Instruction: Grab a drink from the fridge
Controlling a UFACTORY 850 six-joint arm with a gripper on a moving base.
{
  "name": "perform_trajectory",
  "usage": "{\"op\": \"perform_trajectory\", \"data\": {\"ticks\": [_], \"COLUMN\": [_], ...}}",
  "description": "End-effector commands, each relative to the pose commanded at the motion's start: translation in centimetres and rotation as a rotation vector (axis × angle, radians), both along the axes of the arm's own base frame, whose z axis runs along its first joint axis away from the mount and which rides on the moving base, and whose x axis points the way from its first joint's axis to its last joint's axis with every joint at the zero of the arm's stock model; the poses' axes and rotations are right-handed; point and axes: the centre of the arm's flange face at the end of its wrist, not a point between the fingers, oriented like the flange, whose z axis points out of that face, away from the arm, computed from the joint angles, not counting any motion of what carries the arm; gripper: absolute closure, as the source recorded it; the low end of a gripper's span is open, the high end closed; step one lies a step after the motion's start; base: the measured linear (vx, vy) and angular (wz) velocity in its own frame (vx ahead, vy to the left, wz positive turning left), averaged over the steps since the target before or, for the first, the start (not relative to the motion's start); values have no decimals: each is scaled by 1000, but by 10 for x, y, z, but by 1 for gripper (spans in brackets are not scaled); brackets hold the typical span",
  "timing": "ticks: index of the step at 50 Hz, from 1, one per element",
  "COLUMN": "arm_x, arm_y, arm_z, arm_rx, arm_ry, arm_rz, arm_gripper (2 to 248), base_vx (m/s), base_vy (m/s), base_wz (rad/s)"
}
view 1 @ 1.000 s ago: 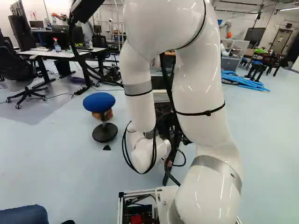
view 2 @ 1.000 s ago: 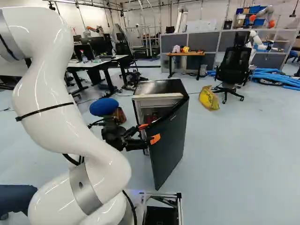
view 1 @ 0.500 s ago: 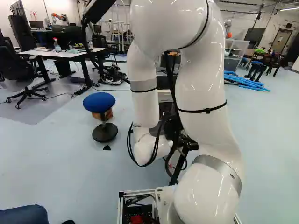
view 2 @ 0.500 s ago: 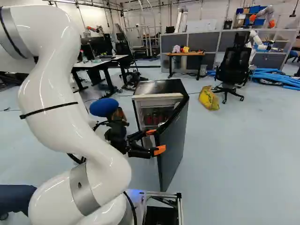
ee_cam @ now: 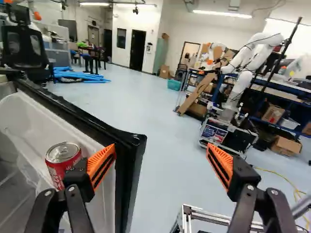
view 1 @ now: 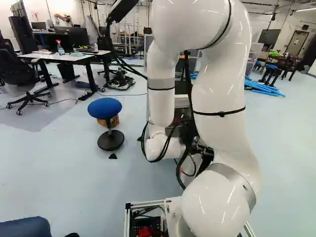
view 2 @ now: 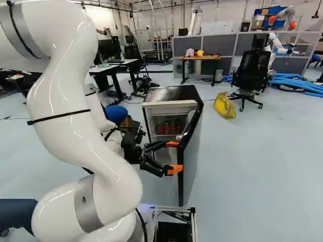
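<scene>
Arm rises white and bent from its joint at the foot of both base views, reaching toward twelve o'clock, straight ahead of the base. At its end the black gripper has its two fingers spread wide, their orange pads well apart and nothing pinched between them. One finger stands by the free edge of the fridge's door; whether they touch, I cannot tell. In the wrist view, a red can stands upright in the white door shelf, just beside that finger and outside the gap between the fingers.

The black fridge stands at twelve o'clock from the base, its door swung out toward the base. More red cans stand in a row within.

At eleven o'clock is a round blue stool on a black foot. At one o'clock, past the fridge, a yellow bag lies on the floor, and beyond it is a black office chair. Blue tubes lie in a heap behind the chair, also toward one o'clock. A white-topped desk stands farther off toward ten o'clock, and a wooden-topped table near twelve, before grey partitions. At one o'clock from the gripper, across the room, rises another robot.
</scene>
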Motion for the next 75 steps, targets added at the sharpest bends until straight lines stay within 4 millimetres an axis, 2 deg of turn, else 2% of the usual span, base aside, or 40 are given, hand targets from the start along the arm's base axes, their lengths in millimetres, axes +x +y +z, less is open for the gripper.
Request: {"op": "perform_trajectory", "data": {"ticks": [34,75], "arm_x": [53,113], "arm_y": [-43,-128], "arm_z": [14,26], "arm_rx": [48,88], "arm_ry": [-135,-300], "arm_rz": [-251,-548], "arm_gripper": [3,3], "base_vx": [0,0], "base_vy": [0,0], "base_wz": [0,0]}}
